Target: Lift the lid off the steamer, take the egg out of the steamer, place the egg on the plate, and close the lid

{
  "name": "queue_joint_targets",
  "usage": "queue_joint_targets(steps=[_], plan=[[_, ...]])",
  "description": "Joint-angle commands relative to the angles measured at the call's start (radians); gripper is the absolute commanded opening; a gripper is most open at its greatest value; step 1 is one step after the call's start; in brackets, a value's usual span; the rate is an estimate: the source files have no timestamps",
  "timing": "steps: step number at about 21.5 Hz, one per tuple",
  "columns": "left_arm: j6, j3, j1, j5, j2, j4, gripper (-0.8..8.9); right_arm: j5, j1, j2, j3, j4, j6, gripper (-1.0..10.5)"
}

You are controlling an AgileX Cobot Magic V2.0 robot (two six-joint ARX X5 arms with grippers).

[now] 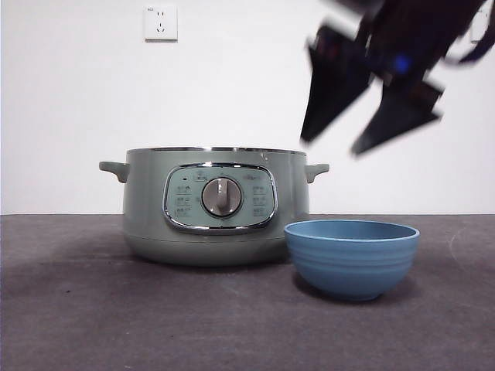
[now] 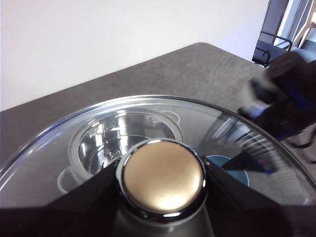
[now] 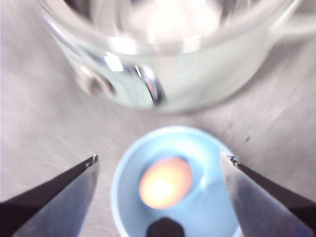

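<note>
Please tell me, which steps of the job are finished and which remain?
Done: the egg lies in the blue bowl, and the steamer stands open. In hand: the left gripper holds the lid by its knob; the right gripper hangs open above the bowl. Left: closing the lid.

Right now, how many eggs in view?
1. The egg lies in the blue bowl, below the open right gripper. The steamer interior shows only partly, so another could be hidden there.
</note>
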Motion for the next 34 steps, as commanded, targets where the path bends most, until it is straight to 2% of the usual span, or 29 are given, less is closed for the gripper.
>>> queue_joint_targets(steps=[1, 7, 13, 17, 26, 34], plan=[[0.011, 0.005, 0.002, 0.003, 0.034, 0.113, -0.08, 0.003, 0.002, -0.124, -0.008, -0.027, 0.027, 4.1], [0.013, 0.005, 0.001, 0.007, 0.233, 0.307, -0.08, 0.003, 0.002, -0.447, -0.008, -0.158, 0.085, 4.1], [0.014, 0.005, -0.023, 0.006, 0.465, 0.525, -0.08, 0.003, 0.002, -0.629, -0.008, -0.215, 0.151, 4.1], [0.035, 0.005, -0.036, 0.0, 0.596, 0.647, -0.08, 0.002, 0.002, -0.664, -0.008, -0.22, 0.158, 4.1], [0.047, 0.005, -0.037, -0.003, 0.738, 0.791, -0.08, 0.002, 0.002, -0.664, -0.008, -0.249, 0.174, 4.1], [0.066, 0.005, -0.037, -0.037, 0.829, 0.842, -0.08, 0.002, 0.002, -0.664, -0.008, -0.252, 0.185, 4.1]])
